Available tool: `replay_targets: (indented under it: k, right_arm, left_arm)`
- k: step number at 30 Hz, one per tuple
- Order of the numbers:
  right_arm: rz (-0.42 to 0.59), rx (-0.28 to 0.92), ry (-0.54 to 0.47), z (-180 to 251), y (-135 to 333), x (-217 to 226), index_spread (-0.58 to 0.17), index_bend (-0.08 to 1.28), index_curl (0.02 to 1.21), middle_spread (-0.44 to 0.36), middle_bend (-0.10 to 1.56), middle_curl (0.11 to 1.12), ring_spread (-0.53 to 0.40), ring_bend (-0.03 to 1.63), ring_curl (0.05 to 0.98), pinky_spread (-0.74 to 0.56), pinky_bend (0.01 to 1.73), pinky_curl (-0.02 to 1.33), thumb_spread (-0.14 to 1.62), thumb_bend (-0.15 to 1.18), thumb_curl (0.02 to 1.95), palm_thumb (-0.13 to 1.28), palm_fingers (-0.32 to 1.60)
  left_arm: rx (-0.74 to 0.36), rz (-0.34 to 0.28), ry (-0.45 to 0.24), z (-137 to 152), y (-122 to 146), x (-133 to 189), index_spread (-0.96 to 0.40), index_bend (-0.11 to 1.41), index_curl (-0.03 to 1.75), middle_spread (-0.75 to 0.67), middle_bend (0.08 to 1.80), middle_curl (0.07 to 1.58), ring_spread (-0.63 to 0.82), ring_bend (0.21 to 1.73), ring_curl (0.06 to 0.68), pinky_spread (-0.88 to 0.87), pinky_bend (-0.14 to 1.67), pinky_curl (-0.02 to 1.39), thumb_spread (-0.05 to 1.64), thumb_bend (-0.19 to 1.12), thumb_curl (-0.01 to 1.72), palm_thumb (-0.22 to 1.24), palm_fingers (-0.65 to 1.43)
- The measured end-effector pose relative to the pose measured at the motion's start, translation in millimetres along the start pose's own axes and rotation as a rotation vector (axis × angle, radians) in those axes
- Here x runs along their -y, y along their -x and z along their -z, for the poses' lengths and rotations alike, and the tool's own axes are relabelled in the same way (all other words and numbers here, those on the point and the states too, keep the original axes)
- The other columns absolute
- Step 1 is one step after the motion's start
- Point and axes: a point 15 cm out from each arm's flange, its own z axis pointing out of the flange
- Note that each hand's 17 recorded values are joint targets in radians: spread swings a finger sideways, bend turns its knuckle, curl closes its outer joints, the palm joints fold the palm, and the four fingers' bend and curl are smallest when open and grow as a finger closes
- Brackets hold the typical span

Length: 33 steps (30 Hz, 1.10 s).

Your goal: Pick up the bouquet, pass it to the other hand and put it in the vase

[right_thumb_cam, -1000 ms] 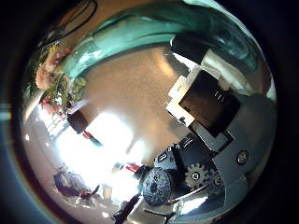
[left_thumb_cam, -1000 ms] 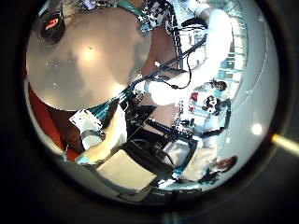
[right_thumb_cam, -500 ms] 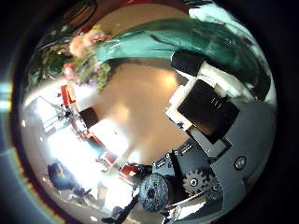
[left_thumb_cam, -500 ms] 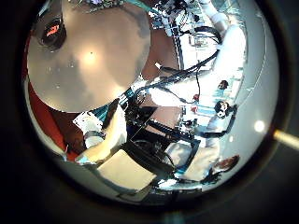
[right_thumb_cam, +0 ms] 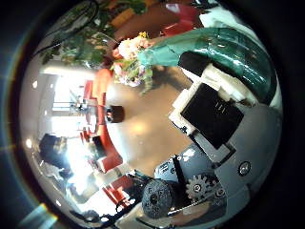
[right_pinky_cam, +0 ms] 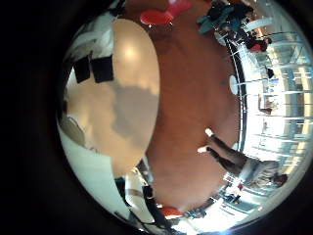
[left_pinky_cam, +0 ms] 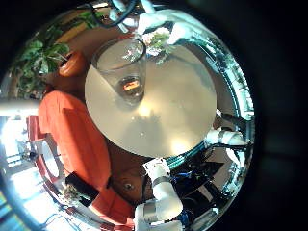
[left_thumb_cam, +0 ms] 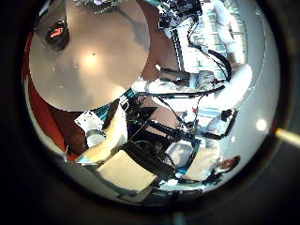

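A clear glass vase stands upright on the round table, with a small dark thing at its bottom. The bouquet hangs close beside the vase's rim, held by my right hand. In the right thumb side view the bouquet's flowers spread out beyond the palm. Its wrapped stems run back along my right hand, whose fingers curl round them. The vase also shows far off on the table in the left thumb side view. My left hand hovers high over the table, with its fingers out of sight.
A leafy potted plant and a long sofa lie beyond the table's edge. Two dark flat fingertip pads of my right hand show above the table. Chairs stand on the floor around it.
The right palm's picture has swung, so the flowers now sit nearer its middle with plants behind them. In the left thumb side view the other arm has moved to the right, away from the table.
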Motion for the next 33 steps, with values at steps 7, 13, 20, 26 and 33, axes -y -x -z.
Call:
replay_targets:
  k: [7, 13, 20, 26, 33]
  right_arm:
    - [-0.063, 0.229, -0.107, 9, 13, -8, -0.248, 1.15, 0.95, -0.158, 1.32, 0.90, -0.196, 1.46, 0.708, -0.18, 1.35, 0.75, 0.92, 0.03, 1.00, 1.15, 1.11]
    - [-0.137, 0.471, -0.194, 13, 28, -11, -0.239, 1.15, 0.94, -0.151, 1.33, 0.89, -0.194, 1.46, 0.711, -0.18, 1.33, 0.78, 0.92, 0.03, 1.05, 1.15, 1.12]
    - [-0.223, 0.809, -0.172, 5, 43, -26, -0.233, 1.17, 0.93, -0.147, 1.33, 0.88, -0.193, 1.45, 0.713, -0.19, 1.30, 0.82, 0.91, 0.02, 1.11, 1.14, 1.12]
    - [-0.208, 1.104, -0.112, 26, 79, -26, -0.229, 1.18, 0.92, -0.145, 1.34, 0.88, -0.193, 1.45, 0.715, -0.19, 1.29, 0.85, 0.91, 0.01, 1.15, 1.13, 1.12]
    - [-0.230, 1.304, -0.074, 36, 86, -21, -0.226, 1.18, 0.91, -0.144, 1.34, 0.87, -0.192, 1.46, 0.719, -0.19, 1.27, 0.87, 0.91, 0.01, 1.20, 1.13, 1.12]
  left_arm:
    - [-0.058, 0.003, 0.007, 1, 1, -12, 0.18, 0.17, 0.34, 0.48, 0.20, 0.33, 0.58, 0.45, 0.218, 0.54, 0.19, 0.28, 1.09, -0.02, 0.36, 0.51, 0.05]
    - [-0.093, 0.027, -0.024, 8, 5, -16, 0.18, 0.17, 0.33, 0.45, 0.20, 0.34, 0.57, 0.46, 0.218, 0.53, 0.19, 0.28, 1.09, -0.02, 0.35, 0.49, 0.08]
    - [-0.135, 0.085, -0.075, 15, 11, -19, 0.17, 0.17, 0.33, 0.41, 0.22, 0.35, 0.55, 0.47, 0.222, 0.51, 0.19, 0.28, 1.10, -0.02, 0.35, 0.48, 0.12]
    - [-0.207, 0.099, -0.071, 11, 8, -7, 0.16, 0.17, 0.32, 0.36, 0.24, 0.36, 0.52, 0.49, 0.224, 0.49, 0.19, 0.28, 1.10, -0.02, 0.35, 0.47, 0.16]
    - [-0.238, 0.104, -0.065, 14, 7, -10, 0.16, 0.17, 0.33, 0.34, 0.23, 0.36, 0.50, 0.50, 0.221, 0.48, 0.19, 0.28, 1.10, -0.02, 0.35, 0.47, 0.17]
